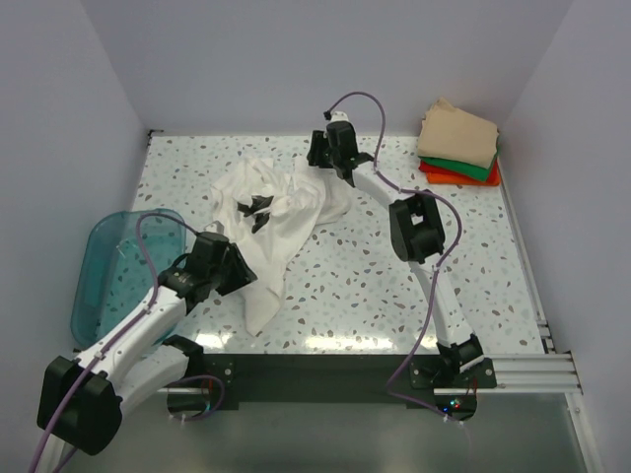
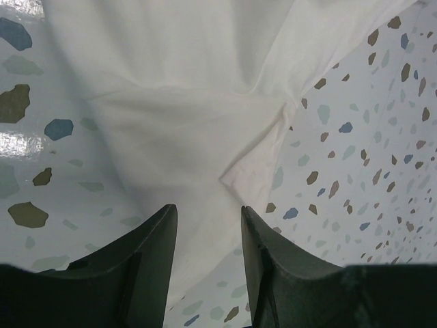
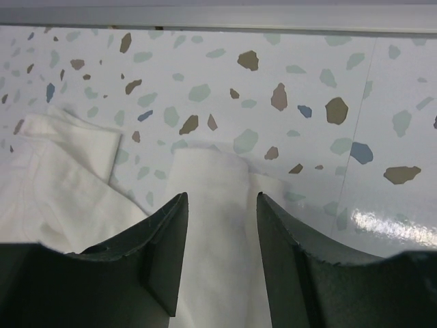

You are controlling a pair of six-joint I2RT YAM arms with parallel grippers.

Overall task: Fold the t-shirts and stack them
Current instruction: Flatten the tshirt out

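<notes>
The speckled counter (image 1: 394, 296) carries everything I'm working with. Crumpled across its middle lies the white t-shirt (image 1: 286, 222), my landmark. It is not yet folded, and one long part trails toward the arm bases. Near the shirt's left side sits the teal bin (image 1: 108, 266). Well apart, off the shirt's far right, the finished stack waits in the corner: tan tee (image 1: 455, 133) on green tee (image 1: 463, 166) on orange-red tee (image 1: 439, 177) (where this one belongs, I reckon).

My left claw (image 2: 208, 215) hangs over the shirt's near-left edge, jaws apart, nothing pinched. My right claw (image 3: 222, 201) hangs over the shirt's far edge, jaws likewise apart above a doubled hem. I judge they are placed to take opposite ends and pull the shirt flat. The small black print (image 1: 258, 209) faces up.
</notes>
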